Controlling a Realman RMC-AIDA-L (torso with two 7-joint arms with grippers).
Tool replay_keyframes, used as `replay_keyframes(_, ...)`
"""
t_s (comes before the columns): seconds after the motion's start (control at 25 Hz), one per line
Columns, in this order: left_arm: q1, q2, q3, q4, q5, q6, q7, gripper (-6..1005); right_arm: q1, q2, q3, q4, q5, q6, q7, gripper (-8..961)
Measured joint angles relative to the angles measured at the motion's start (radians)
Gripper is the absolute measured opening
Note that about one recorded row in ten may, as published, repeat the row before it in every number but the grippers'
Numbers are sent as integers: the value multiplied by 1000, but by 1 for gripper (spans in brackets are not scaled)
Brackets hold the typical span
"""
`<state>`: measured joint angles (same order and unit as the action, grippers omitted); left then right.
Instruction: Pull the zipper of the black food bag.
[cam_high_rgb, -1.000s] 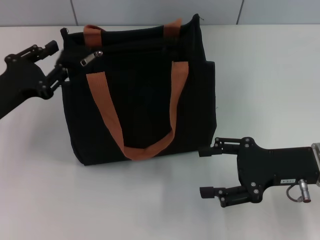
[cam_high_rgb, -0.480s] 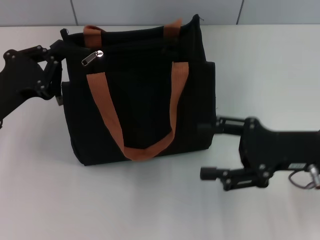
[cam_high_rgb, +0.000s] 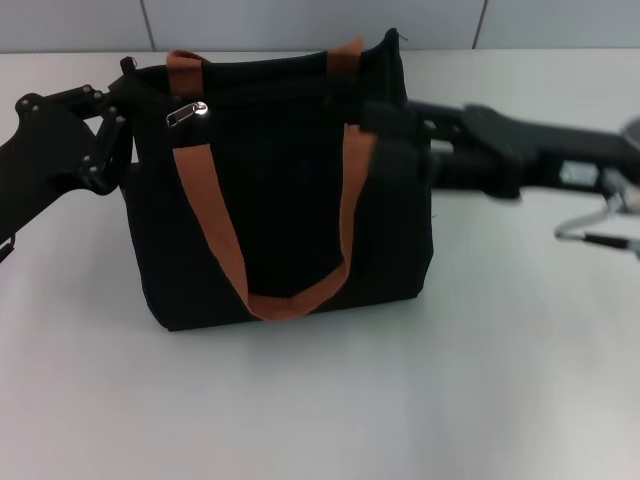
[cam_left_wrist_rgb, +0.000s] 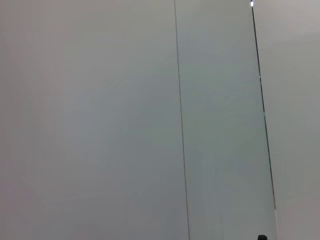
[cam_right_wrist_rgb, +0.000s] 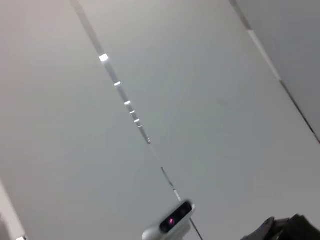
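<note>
The black food bag (cam_high_rgb: 285, 200) stands upright on the white table, one orange-brown strap handle (cam_high_rgb: 210, 215) hanging down the front. The zipper's silver pull tab (cam_high_rgb: 185, 113) lies on the zip track at the bag's top left end. My left gripper (cam_high_rgb: 124, 128) is against the bag's upper left corner, just left of the pull tab, its tips lost against the black fabric. My right gripper (cam_high_rgb: 388, 122) is raised and sits at the bag's upper right corner. Both wrist views show mostly pale wall panels, no bag.
The white table (cam_high_rgb: 320, 400) stretches in front of and to the right of the bag. A grey wall runs behind the table (cam_high_rgb: 300, 20). The right arm's cable (cam_high_rgb: 595, 235) hangs at the far right.
My right arm has swung up from the table at the front right to the bag's upper right corner. My left gripper has closed in against the bag's upper left corner.
</note>
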<state>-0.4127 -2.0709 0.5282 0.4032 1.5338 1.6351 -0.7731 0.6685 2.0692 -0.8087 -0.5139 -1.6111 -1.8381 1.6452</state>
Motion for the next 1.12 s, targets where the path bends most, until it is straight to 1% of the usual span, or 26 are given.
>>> replay_keyframes(0.04, 0, 0, 0, 0, 0, 0, 0, 26, 0, 0, 0, 0, 0, 0, 0, 816)
replay_keyframes(0.16, 0, 0, 0, -1, 0, 0, 0, 27, 50, -1, -7, 0, -1, 51, 113, 816)
replay_keyframes(0.24, 3, 0, -1, -1, 0, 1, 0, 28, 102, -1, -12, 4, -6, 127, 250, 816)
replay_keyframes(0.28, 5, 0, -1, -1, 0, 3, 0, 29, 117, -1, -17, 8, -10, 146, 281, 816)
replay_keyframes(0.36, 7, 0, -1, -1, 0, 3, 0, 30, 136, -1, -34, 10, -17, 175, 330, 816)
replay_keyframes(0.44, 10, -1, -1, -1, 0, 3, 0, 31, 155, -2, -72, 7, -21, 209, 390, 816)
replay_keyframes(0.48, 10, -1, -1, -1, 0, 3, 0, 31, 155, -2, -72, 7, -21, 209, 390, 802)
replay_keyframes(0.52, 11, -1, -1, -1, 0, 3, 1, 31, 165, -3, -98, 6, -23, 224, 424, 788)
replay_keyframes(0.56, 12, -1, -2, -7, 0, 6, 12, 32, 185, -8, -137, 7, -32, 244, 484, 774)
replay_keyframes(0.6, 12, -1, -2, -12, 0, 7, 20, 32, 194, -10, -147, 9, -39, 253, 513, 760)
replay_keyframes(0.72, 12, -1, -2, -33, 0, 9, 50, 34, 208, -12, -156, 12, -51, 272, 567, 719)
replay_keyframes(0.76, 13, -1, -2, -44, 0, 11, 71, 34, 217, -12, -162, 12, -60, 299, 623, 705)
replay_keyframes(0.88, 14, -2, -2, -47, 0, 14, 78, 36, 224, -10, -169, 12, -62, 318, 653, 663)
replay_keyframes(1.0, 16, -2, -3, -51, 0, 37, 85, 37, 232, -8, -185, 12, -63, 339, 679, 513)
replay_keyframes(1.08, 17, 0, -4, -51, 0, 55, 85, 38, 246, -6, -216, 12, -71, 363, 712, 413)
replay_keyframes(1.12, 17, 0, -4, -51, 0, 55, 85, 38, 246, -6, -216, 12, -71, 363, 712, 386)
